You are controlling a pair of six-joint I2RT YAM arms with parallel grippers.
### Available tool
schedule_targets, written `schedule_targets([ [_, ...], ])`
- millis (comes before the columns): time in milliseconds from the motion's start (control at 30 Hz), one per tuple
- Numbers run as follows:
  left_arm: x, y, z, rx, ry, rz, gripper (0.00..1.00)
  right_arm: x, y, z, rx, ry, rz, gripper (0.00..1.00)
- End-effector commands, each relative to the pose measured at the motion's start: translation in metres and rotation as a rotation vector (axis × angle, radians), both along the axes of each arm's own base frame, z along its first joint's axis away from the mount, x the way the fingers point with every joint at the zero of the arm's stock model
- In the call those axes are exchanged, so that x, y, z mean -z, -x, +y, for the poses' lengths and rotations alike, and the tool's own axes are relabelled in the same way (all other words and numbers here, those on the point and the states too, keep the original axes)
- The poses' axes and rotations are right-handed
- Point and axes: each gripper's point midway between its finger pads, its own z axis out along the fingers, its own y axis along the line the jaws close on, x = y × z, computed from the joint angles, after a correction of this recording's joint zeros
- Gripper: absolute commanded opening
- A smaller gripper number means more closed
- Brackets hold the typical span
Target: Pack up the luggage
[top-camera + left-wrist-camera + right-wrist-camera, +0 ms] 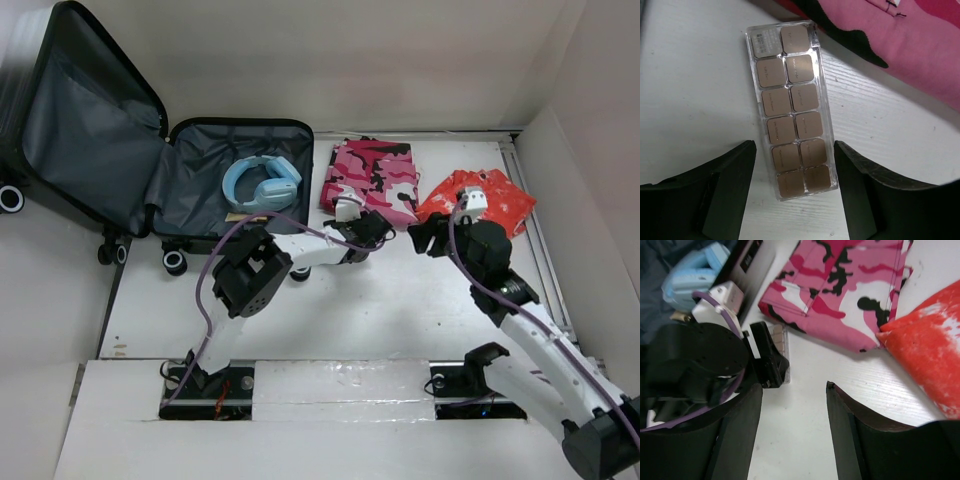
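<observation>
Left gripper (792,150) hangs low, jaws spread astride the palette (790,100).

a clear box (791,110) of brown squares lies on the white surface (685,100). the left claw (793,155) is spread wide around its near end. pink cloth (910,45) lies close.

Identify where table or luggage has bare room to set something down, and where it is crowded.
Bare: the table, near middle, short of the pink camouflage cloth; luggage lining left of the blue headphones. Crowded: left hand over the palette case beside the luggage, right hand at the red cloth.
</observation>
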Motion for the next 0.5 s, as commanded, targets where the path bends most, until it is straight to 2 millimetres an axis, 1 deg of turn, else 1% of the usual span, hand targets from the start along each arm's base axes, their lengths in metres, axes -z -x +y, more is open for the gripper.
schedule_targets([
  [0,0.022,0.011,0.029,-0.049,-0.136,0.051,0.59,-0.039,0.006,-0.008,0.028,-0.036,-0.13,0.6],
  [67,0.023,0.014,0.04,-0.048,-0.192,0.06,0.55,-0.042,0.012,-0.01,0.029,-0.038,-0.136,0.6],
  [100,0.027,0.017,0.043,-0.041,-0.217,0.074,0.53,-0.046,0.014,-0.011,0.029,-0.043,-0.149,0.61],
  [133,0.026,0.02,0.047,-0.04,-0.225,0.081,0.51,-0.057,0.016,-0.012,0.029,-0.056,-0.178,0.61],
  [167,0.031,0.025,0.056,-0.043,-0.259,0.094,0.5,-0.055,0.018,-0.01,0.015,-0.054,-0.168,0.61],
  [200,0.027,0.028,0.055,-0.036,-0.263,0.081,0.5,-0.058,0.02,-0.011,0.015,-0.058,-0.177,0.63],
  [233,0.029,0.033,0.061,-0.035,-0.275,0.09,0.51,-0.058,0.02,-0.009,0.006,-0.06,-0.177,0.63],
  [267,0.023,0.036,0.058,-0.017,-0.268,0.079,0.54,-0.058,0.02,-0.009,0.006,-0.06,-0.177,0.63],
  [300,0.021,0.037,0.06,-0.01,-0.274,0.08,0.59,-0.058,0.021,-0.008,-0.003,-0.061,-0.176,0.63],
  [333,0.024,0.042,0.055,0.006,-0.265,0.087,0.61,-0.054,0.019,-0.007,-0.003,-0.055,-0.162,0.63],
  [367,0.02,0.041,0.054,0.006,-0.256,0.081,0.62,-0.054,0.018,-0.004,-0.013,-0.056,-0.157,0.63],
  [433,0.02,0.041,0.055,0.013,-0.264,0.082,0.64,-0.051,0.017,-0.002,-0.024,-0.053,-0.147,0.63],
  [467,0.02,0.039,0.051,0.013,-0.259,0.078,0.65,-0.051,0.017,-0.002,-0.024,-0.053,-0.147,0.63],
])
